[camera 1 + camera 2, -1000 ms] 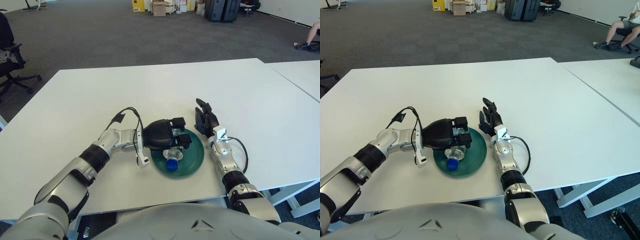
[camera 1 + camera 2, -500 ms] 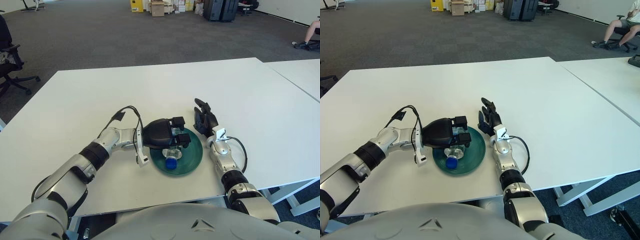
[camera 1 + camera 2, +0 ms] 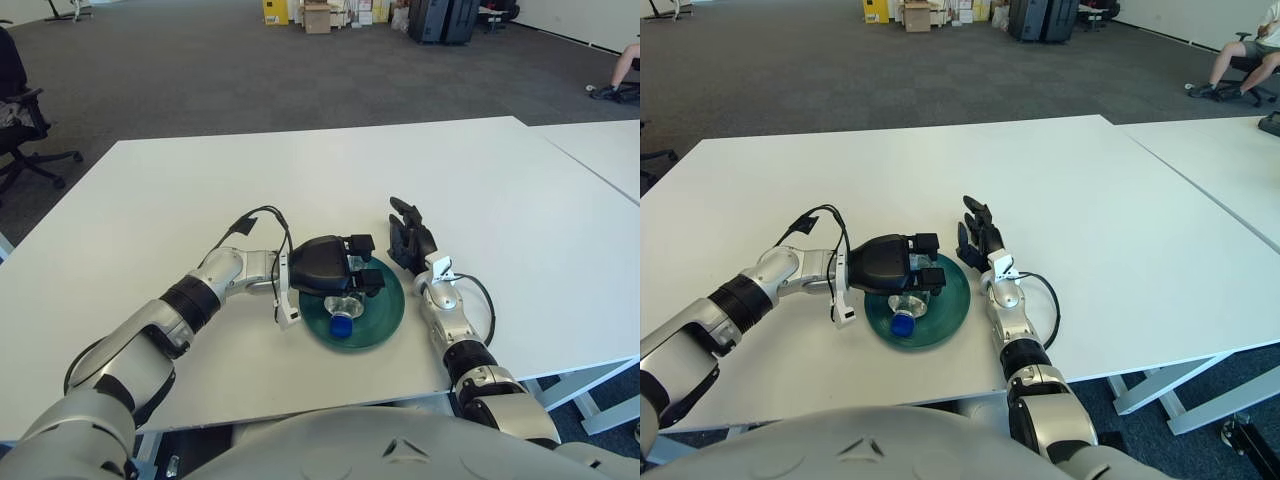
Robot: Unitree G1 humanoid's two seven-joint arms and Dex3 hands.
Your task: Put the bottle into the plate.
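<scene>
The right eye view is showing a seated person's legs at the far right more fully than the left eye view. The left hand (image 3: 328, 268) is reaching over the green plate (image 3: 385, 309), fingers curled down on the clear blue-capped bottle (image 3: 343, 316), which is lying in the plate on the white bench (image 3: 300, 180). The right hand (image 3: 409, 239) is sitting just beside the plate's right rim, fingers relaxed and apart, holding nothing.

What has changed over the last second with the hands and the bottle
Very little. The left hand has stayed closed over the bottle lying in the green plate; its forearm shifted slightly toward the table's far side. The right hand has stayed beside the plate's right edge.
</scene>
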